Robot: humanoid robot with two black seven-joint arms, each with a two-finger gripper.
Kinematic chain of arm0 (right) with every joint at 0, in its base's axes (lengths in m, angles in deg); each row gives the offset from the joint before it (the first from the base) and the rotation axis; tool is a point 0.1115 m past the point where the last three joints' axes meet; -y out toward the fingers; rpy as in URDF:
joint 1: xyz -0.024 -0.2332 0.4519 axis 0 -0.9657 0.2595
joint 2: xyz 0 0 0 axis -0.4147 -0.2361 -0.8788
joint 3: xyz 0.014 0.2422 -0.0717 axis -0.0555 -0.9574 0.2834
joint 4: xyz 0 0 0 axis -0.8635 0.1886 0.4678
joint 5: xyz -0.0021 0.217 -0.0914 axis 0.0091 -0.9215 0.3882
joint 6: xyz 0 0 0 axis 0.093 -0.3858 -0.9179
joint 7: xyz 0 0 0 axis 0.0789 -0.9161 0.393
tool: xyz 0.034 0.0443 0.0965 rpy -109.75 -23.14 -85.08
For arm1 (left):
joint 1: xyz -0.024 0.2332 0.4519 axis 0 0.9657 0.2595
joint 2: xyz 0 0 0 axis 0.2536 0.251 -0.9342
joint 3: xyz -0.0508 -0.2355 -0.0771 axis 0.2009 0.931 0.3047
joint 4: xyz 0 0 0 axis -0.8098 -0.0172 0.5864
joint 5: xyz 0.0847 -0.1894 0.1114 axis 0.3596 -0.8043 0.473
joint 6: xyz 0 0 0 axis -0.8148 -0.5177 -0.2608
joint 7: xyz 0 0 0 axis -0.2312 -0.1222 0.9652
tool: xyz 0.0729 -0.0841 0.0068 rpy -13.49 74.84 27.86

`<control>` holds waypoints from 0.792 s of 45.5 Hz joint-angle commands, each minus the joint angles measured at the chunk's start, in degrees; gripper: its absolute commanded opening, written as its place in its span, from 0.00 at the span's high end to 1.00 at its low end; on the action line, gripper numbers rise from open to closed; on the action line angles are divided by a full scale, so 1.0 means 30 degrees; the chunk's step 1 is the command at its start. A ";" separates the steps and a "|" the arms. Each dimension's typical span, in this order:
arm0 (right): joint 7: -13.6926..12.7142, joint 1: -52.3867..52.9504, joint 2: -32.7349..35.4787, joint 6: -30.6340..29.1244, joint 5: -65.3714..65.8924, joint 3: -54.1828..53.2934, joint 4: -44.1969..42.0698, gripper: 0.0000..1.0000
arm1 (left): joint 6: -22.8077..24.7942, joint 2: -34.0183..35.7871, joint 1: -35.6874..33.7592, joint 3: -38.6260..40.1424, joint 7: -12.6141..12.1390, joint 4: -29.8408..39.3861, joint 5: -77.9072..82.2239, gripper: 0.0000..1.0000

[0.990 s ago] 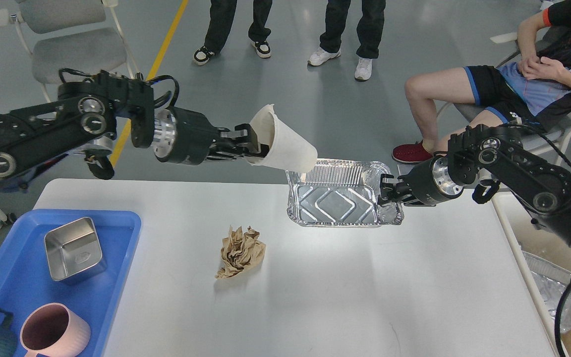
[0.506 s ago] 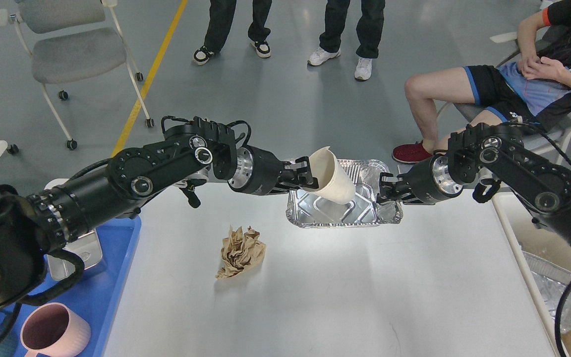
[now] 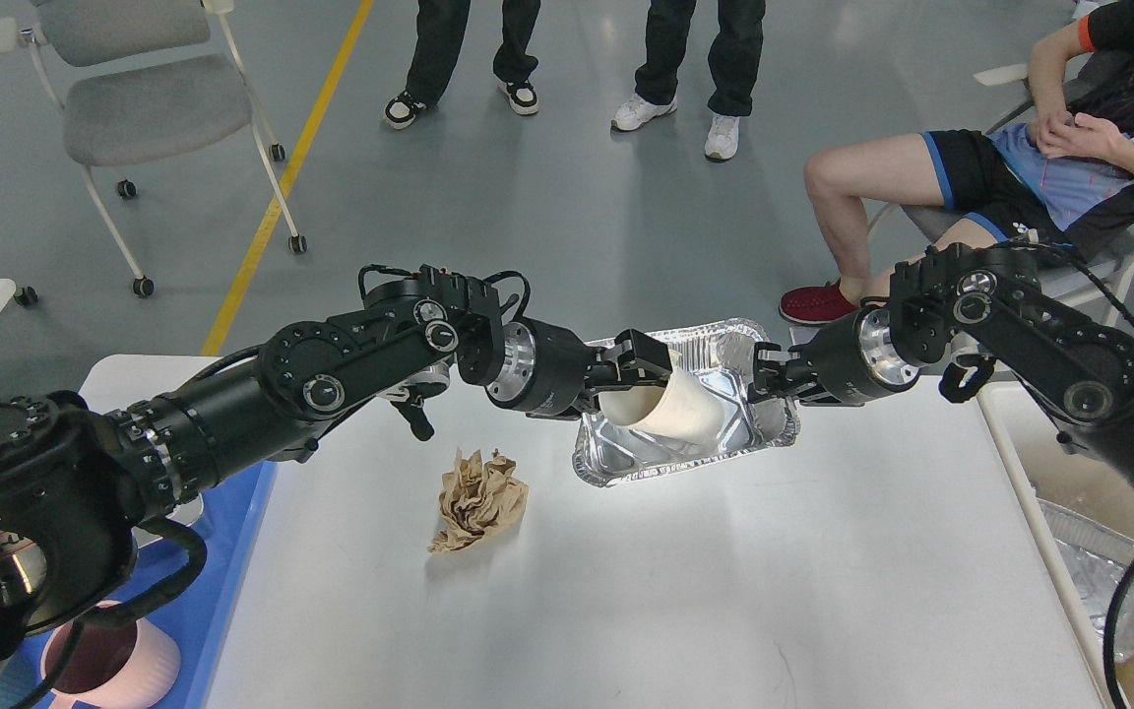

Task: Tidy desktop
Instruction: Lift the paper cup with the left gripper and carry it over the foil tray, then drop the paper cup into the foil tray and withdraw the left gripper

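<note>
The white desktop (image 3: 724,581) fills the lower view. A foil tray (image 3: 670,471) sits near its far edge, tilted with its left side lower. My right gripper (image 3: 762,379) is shut on the tray's right rim. My left gripper (image 3: 638,374) reaches over the tray from the left and is shut on the rim of a white paper cup (image 3: 685,414). The cup lies on its side inside the tray. A crumpled brown paper ball (image 3: 478,497) lies on the desktop, left of the tray and in front of my left arm.
A blue tray (image 3: 232,561) at the desktop's left edge holds a pink mug (image 3: 114,670); my left arm covers most of it. A box with foil waste (image 3: 1084,551) stands beyond the right edge. People and a wheeled chair (image 3: 134,108) are behind the table.
My left arm swung right and down, carrying the paper cup from above the table into the foil tray, where it now lies sideways. The tray has tilted. My right gripper stayed on its rim.
</note>
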 commanded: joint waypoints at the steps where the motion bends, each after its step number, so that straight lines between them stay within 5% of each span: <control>1: 0.0015 -0.0047 0.0006 0.0000 0.0001 0.0001 -0.0004 1.00 | 0.0027 0.0130 -0.0083 0.0064 0.0029 0.0030 -0.0005 0.03; 19: 0.0015 -0.0077 -0.0023 0.0029 0.0001 0.0001 -0.0004 1.00 | 0.0114 0.2237 -0.1283 0.0005 0.0029 0.1433 -0.0005 0.03; 36: 0.0015 -0.0077 -0.0082 0.0029 0.0001 0.0001 -0.0033 1.00 | 0.0261 0.9383 -0.1958 0.0123 0.0029 0.9226 -0.0296 0.03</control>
